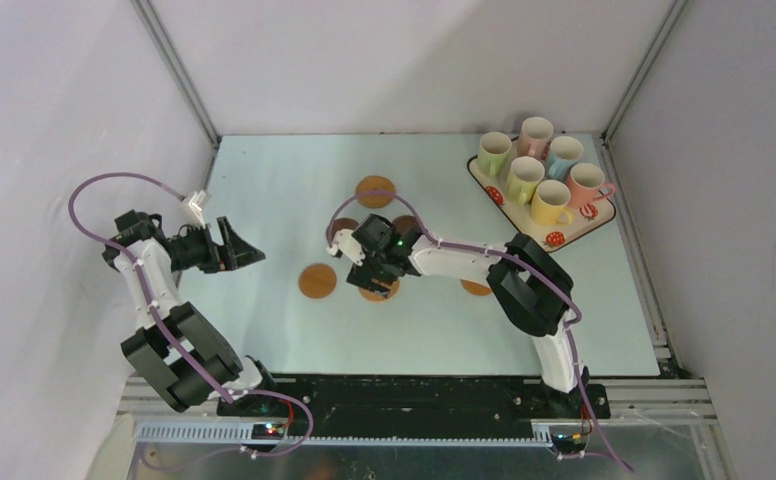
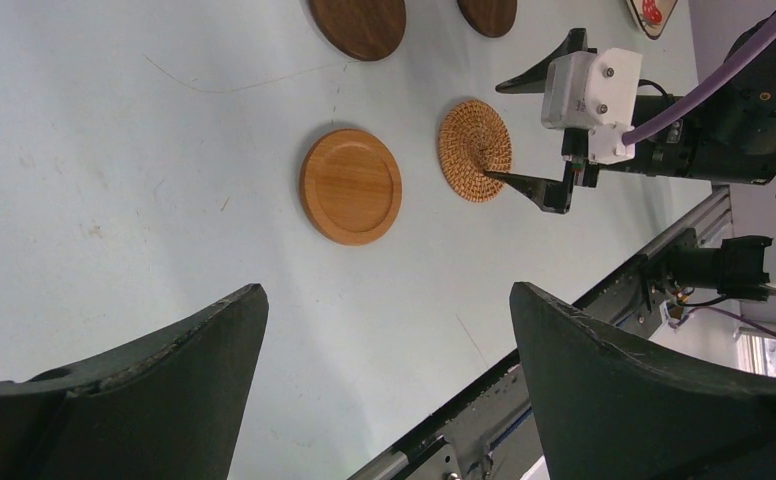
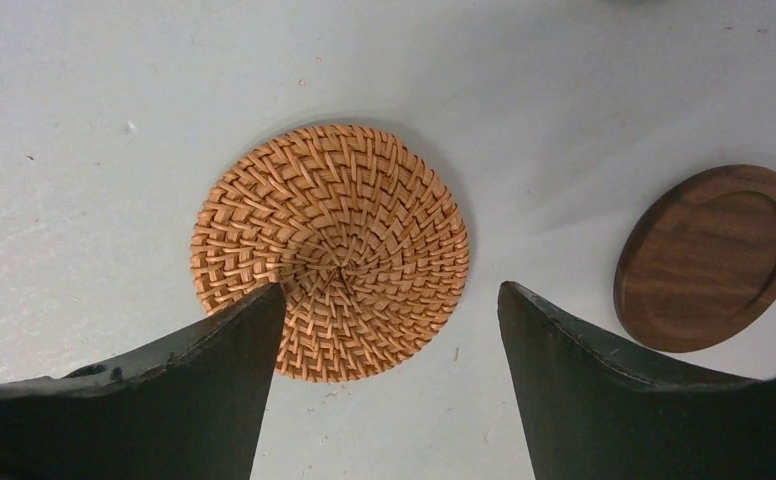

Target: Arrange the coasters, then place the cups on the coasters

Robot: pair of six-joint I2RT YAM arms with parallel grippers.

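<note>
A woven orange coaster (image 3: 329, 250) lies flat on the table, and my right gripper (image 3: 392, 287) hangs open just above it. Its left fingertip overlaps the disc's near edge; the right one is off to the side, with nothing held. A dark brown coaster (image 3: 709, 257) lies to the right of it. From above, my right gripper (image 1: 369, 262) is at mid-table, with a smooth orange coaster (image 1: 317, 281) to its left and another (image 1: 375, 190) farther back. My left gripper (image 1: 249, 250) is open and empty at the left. The cups (image 1: 551, 202) stand on a tray at the back right.
The strawberry-print tray (image 1: 604, 215) sits against the right wall rail. My right forearm (image 1: 464, 258) crosses over another orange coaster (image 1: 476, 287). A dark brown coaster (image 1: 404, 226) lies behind the right gripper. In the left wrist view the table's front rail (image 2: 564, 320) runs close.
</note>
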